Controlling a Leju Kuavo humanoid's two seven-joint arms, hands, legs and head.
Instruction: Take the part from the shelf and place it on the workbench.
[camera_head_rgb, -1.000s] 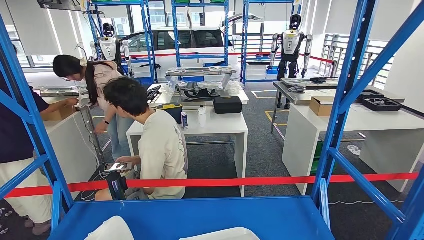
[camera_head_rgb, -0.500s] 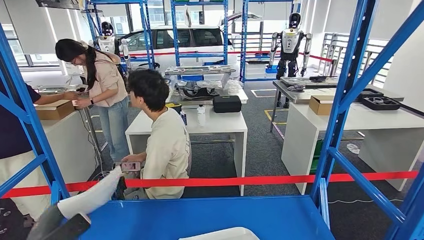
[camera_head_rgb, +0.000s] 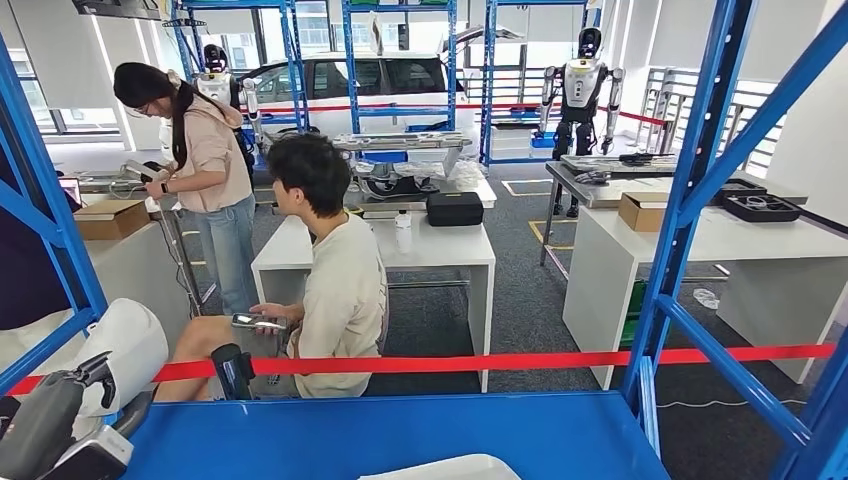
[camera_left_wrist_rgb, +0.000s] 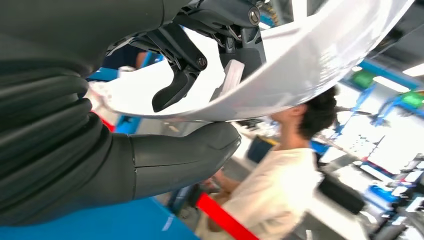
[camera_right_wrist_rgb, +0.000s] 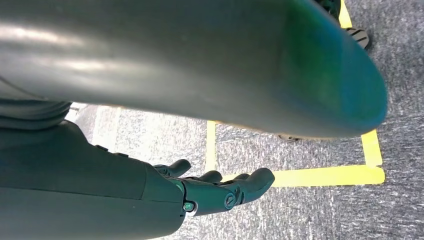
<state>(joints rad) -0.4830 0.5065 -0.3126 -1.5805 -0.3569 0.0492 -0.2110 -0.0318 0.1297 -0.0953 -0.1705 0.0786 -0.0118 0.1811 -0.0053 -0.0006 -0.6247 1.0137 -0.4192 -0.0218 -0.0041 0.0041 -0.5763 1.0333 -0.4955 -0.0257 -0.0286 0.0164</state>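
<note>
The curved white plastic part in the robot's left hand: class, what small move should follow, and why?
Probably carry it clear of the shelf. The left hand grips the curved white plastic part raised beside the blue metal shelf, just off its left edge, so lifting is done; moving toward a workbench seems next.

Blue shelf (camera_head_rgb: 400, 435), white part (camera_head_rgb: 450, 468) at near edge.

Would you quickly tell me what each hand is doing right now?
Left hand: holding the white part.
Right hand: open, holding nothing, hanging over the floor.
</note>
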